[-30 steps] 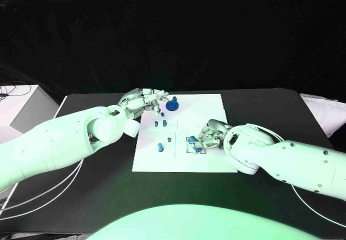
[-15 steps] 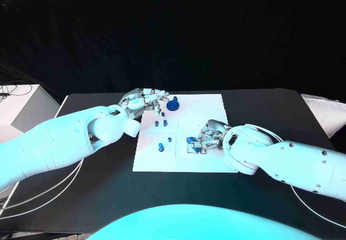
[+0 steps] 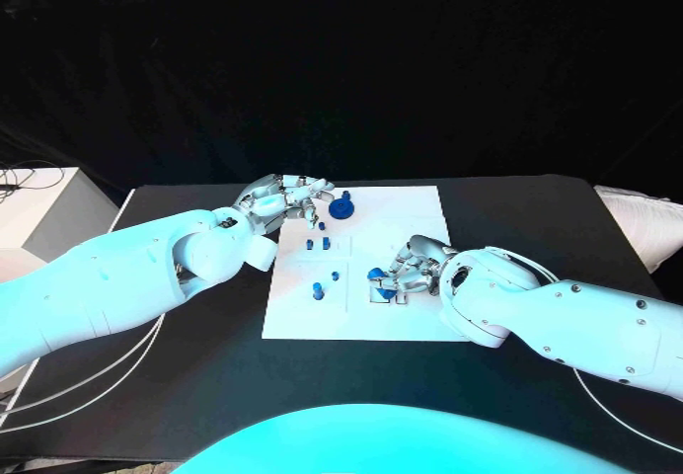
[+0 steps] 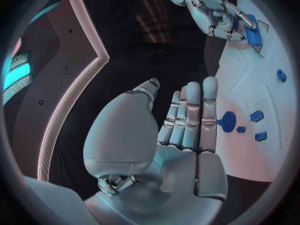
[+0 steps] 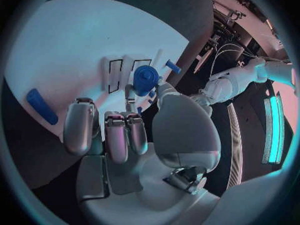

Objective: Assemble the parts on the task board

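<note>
The white task board (image 3: 413, 212) lies mid-table. My right hand (image 3: 405, 275) rests over its right middle, fingers curled. Its thumb and a finger pinch a round blue part (image 5: 145, 79), also visible in the head view (image 3: 380, 279), just above the board's slots. My left hand (image 3: 289, 200) hovers at the board's far left corner with fingers straight and nothing in it (image 4: 187, 120). Right beside its fingertips a blue round knob (image 3: 341, 208) stands on the board (image 4: 250, 85).
Several small blue parts stand in the board's left half, among them a peg (image 3: 316, 289) and a block (image 3: 325, 240). A loose blue peg (image 5: 42, 106) lies on the board near my right hand. Black table surrounds the board.
My right hand has edged slightly toward the board's middle with the blue part. The left hand has not moved.
</note>
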Robot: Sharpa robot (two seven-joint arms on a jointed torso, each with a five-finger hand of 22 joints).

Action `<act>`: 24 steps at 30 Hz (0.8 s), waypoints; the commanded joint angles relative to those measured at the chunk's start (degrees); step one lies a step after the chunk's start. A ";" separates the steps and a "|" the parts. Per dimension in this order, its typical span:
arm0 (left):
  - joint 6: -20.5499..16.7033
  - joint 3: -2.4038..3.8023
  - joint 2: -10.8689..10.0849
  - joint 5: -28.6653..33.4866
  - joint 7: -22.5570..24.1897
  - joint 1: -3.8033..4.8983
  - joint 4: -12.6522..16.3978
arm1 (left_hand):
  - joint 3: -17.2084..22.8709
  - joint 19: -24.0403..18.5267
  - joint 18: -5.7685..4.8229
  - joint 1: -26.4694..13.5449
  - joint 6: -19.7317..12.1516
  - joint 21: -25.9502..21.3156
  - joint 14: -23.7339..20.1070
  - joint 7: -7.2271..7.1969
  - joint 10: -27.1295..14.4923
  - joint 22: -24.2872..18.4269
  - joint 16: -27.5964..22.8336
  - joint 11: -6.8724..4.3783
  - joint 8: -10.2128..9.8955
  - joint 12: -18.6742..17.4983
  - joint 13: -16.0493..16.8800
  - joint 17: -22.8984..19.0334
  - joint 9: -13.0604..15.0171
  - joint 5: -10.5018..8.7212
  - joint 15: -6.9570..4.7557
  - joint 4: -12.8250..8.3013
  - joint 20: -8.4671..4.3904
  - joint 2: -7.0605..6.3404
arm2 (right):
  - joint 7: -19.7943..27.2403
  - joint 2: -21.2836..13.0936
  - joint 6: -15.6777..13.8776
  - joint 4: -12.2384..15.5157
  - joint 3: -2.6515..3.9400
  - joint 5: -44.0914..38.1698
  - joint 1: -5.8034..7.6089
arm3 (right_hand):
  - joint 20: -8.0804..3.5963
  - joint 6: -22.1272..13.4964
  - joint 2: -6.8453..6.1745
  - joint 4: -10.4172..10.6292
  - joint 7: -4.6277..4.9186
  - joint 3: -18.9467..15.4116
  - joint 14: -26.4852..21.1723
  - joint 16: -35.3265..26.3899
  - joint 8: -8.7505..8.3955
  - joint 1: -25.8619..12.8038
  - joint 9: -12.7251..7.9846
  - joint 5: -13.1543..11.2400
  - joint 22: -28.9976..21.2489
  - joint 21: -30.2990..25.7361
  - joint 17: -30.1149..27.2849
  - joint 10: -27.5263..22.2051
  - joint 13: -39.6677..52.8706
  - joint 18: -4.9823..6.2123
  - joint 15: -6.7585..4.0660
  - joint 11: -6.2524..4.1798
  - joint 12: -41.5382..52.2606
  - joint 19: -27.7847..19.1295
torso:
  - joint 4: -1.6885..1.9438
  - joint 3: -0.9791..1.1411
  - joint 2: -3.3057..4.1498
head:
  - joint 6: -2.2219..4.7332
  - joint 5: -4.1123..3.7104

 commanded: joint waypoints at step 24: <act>0.87 0.05 -0.01 -0.16 0.21 0.01 0.03 | -0.29 -0.38 0.50 0.17 -0.18 -0.25 -0.38 -0.10 -0.50 -0.07 -0.30 0.08 0.24 0.38 0.08 0.08 0.06 -0.28 -0.05 0.20 0.14 0.31 | 1.89 -2.35 1.22 2.10 0.00 -3.70 -0.29 | -0.06 -1.02 3.06 -0.02 0.20 -9.80 5.85 -0.09 1.46 -7.31 0.63 -7.67 1.03 -1.90 14.02 5.28 14.28 -0.11 -0.28 -0.37 -0.93 -0.31 | 0.09 -0.01 -0.03 | 0.03 -0.15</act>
